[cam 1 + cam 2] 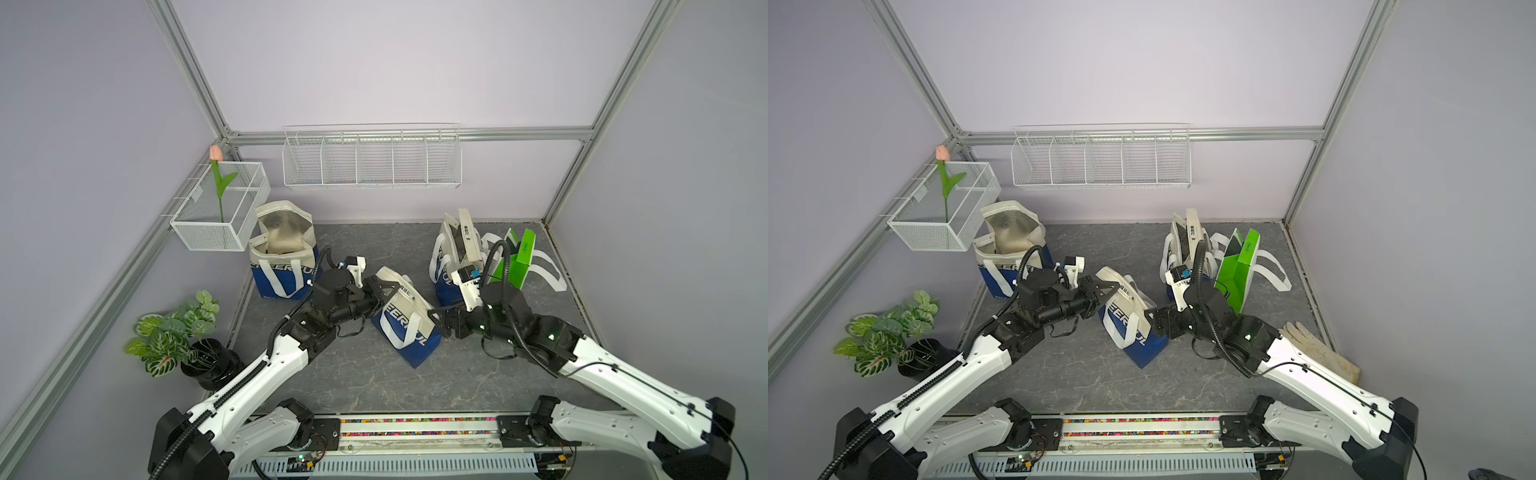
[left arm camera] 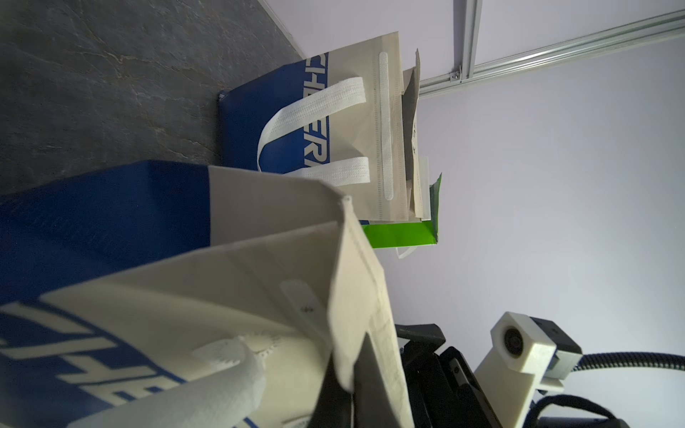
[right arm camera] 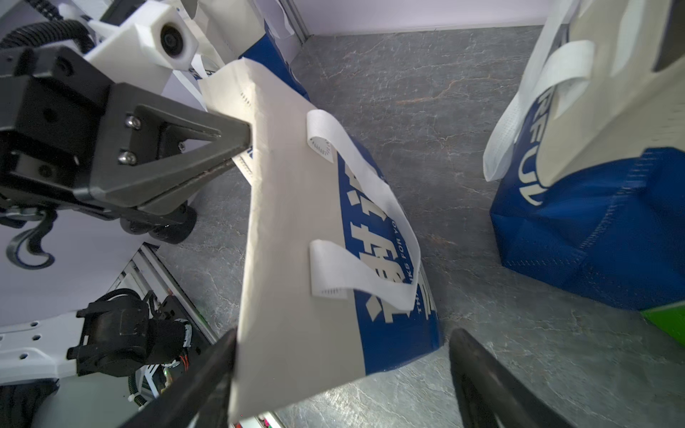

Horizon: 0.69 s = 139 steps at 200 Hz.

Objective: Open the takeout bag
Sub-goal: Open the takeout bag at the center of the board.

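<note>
Nearest us runs the rail [image 1: 415, 428], with the left arm [image 1: 257, 374] and the right arm [image 1: 623, 386] reaching in from it: two arms, two grippers.

Sweeping from the left, there's one potted plant [image 1: 174, 332] by the left wall. Next comes one mesh basket [image 1: 220, 208] holding a single tulip [image 1: 215, 154], and one long wire rack [image 1: 372, 160] hangs on the far wall.

Bags now, four in all: three blue-and-cream, one green. The open bag [image 1: 282, 257] stands far left, mouth gaping. The left gripper [image 1: 388, 287] is clamped on the top edge of the takeout bag [image 1: 405, 322], which sits tilted mid-floor between the arms with its mouth pressed flat (how many layers are in that pinch, I can't tell). The right gripper [image 3: 344, 333] has its jaws wide apart around the bag's near side, gripping nothing.

The far-right bag [image 1: 451, 257] comes next, with the green bag [image 1: 515, 259] just beside it. One glove [image 1: 1320, 351] lies by the right wall.

The danger, as I read it, is that this bag looks light and is already leaning. If the right jaws bite both walls, or only the handle loop [image 3: 370, 178], a pull drags or topples the bag instead of parting its mouth. A thin pinch on the left could slip free. A wide swing from the right arm could also clip the far-right bag.
</note>
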### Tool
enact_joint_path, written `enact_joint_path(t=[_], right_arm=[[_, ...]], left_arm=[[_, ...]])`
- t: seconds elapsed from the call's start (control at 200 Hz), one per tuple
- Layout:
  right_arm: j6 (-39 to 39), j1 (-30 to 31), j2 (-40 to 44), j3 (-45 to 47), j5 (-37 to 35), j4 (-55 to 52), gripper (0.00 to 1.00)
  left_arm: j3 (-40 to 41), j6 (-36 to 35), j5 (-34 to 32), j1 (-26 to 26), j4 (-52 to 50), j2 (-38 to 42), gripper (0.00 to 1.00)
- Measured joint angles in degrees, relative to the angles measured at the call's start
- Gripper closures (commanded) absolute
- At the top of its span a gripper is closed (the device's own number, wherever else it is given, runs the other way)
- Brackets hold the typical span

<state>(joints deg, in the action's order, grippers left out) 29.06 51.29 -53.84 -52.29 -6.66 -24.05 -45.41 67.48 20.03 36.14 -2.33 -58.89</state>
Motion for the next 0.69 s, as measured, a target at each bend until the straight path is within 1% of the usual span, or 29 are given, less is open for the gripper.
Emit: enact_joint_path(t=[0.14,0.255,0.29,0.33,0.39,0.49,0.525,0.695], right_arm=[[0.63,2.38,2.91,2.19,-1.81,0.66,0.11],[0.66,6.67,3.32,2.99,-4.15,0.70,0.00],[0.59,7.78,3.37,3.19,-4.76,0.92,0.05],[0.37,9.03,3.50,3.63,-5.49,1.55,0.13],[0.31,10.29,3.93,4.98,-6.29,3.30,0.30],[0.76,10.67,4.00,7.06,-7.89,5.29,0.45],[0.96,10.51,3.58,7.34,-8.20,5.77,0.47],[1.60,9.11,0.24,7.82,-7.43,11.19,0.49]], left_arm=[[1.22,1.75,-2.49,0.04,-0.20,2.71,1.00],[1.77,3.06,-3.56,0.04,-0.13,3.76,1.00],[1.95,3.50,-3.74,0.04,0.07,3.82,1.00],[2.25,3.93,-3.80,0.04,0.33,3.85,1.00],[2.71,4.35,-3.80,0.04,0.61,3.85,1.00],[2.99,4.83,-3.78,0.04,0.85,3.87,1.00],[2.99,4.98,-3.78,0.04,0.90,3.96,1.00],[3.28,5.01,-3.80,0.04,0.68,5.05,1.00]])
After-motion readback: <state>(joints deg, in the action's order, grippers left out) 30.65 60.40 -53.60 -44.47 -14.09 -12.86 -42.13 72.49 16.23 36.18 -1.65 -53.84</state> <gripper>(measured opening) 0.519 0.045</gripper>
